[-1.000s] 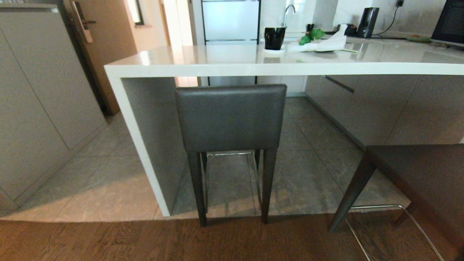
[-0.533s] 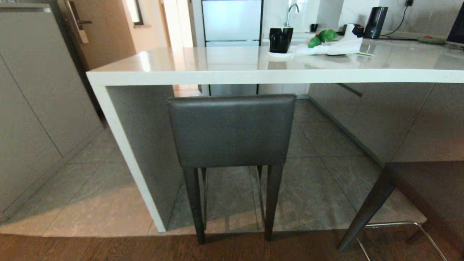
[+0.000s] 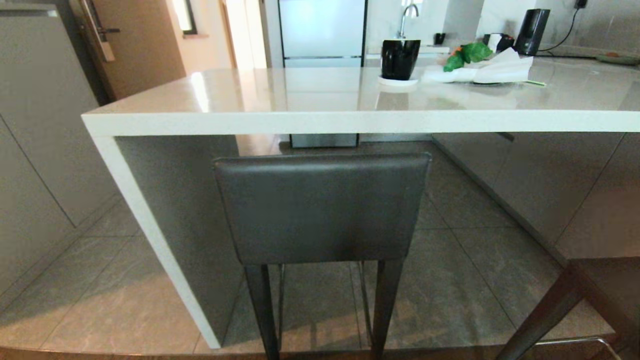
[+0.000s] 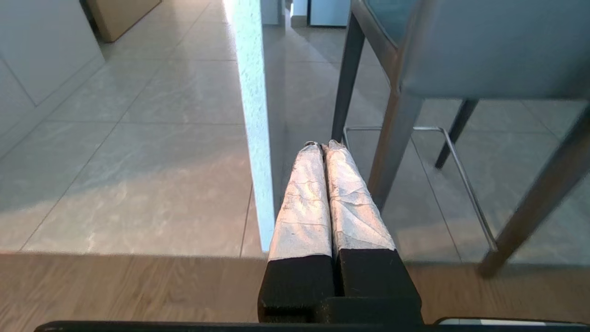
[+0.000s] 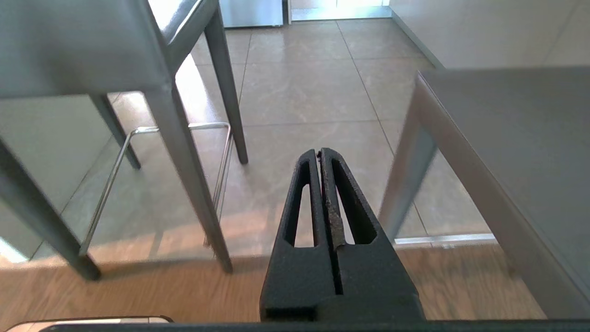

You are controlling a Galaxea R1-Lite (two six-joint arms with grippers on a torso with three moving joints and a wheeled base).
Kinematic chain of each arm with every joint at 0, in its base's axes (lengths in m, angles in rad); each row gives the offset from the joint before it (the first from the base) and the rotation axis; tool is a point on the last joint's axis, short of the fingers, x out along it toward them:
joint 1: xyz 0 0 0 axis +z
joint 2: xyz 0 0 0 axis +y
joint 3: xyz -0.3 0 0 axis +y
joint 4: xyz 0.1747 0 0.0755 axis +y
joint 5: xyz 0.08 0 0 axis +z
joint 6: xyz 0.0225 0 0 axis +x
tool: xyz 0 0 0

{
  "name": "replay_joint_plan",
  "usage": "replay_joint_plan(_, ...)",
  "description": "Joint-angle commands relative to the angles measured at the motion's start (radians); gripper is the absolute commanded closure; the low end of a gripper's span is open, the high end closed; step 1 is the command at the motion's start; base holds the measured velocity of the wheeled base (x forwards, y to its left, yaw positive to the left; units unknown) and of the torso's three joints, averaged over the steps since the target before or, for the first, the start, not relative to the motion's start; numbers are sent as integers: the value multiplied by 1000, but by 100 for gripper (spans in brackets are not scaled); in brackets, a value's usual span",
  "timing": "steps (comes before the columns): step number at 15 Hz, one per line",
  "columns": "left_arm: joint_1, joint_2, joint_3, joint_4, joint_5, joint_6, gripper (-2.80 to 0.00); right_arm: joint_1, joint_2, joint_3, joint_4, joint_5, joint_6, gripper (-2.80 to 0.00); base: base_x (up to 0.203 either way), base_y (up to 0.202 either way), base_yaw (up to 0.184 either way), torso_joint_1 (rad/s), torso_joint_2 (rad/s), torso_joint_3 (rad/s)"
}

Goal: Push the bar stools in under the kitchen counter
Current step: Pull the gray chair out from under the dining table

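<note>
Both end effectors, left (image 4: 322,146) and right (image 5: 319,153), pressed together (empty); stiff stool (image 3: 322,207) likely slides if pushed at backrest toward worktop (image 3: 350,121).

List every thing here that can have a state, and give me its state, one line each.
Left bar stool: upright, backrest just below the kitchen counter edge.
Right bar stool: standing out from the counter, not pushed in.
Left gripper: shut, holding nothing.
Right gripper: shut, holding nothing.
Black cup: upright on a white coaster.
</note>
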State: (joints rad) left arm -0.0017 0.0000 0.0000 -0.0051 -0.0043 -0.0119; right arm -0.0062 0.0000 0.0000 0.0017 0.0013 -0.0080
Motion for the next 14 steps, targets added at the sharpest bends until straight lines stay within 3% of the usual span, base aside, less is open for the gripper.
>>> replay_joint_plan(1, 0, 0, 2, -1, 0, 0, 0, 0, 2, 0, 0, 0, 0, 0, 194, 0, -2, 2, 2, 2)
replay_joint_plan(7, 0, -1, 2, 0, 0, -2, 0, 0, 2, 0, 0, 0, 0, 0, 172, 0, 0, 5, 0, 1)
replay_joint_plan(14, 2, -1, 2, -1, 0, -3, 0, 0, 1, 0, 0, 2, -1, 0, 0, 0, 0, 0, 0, 0)
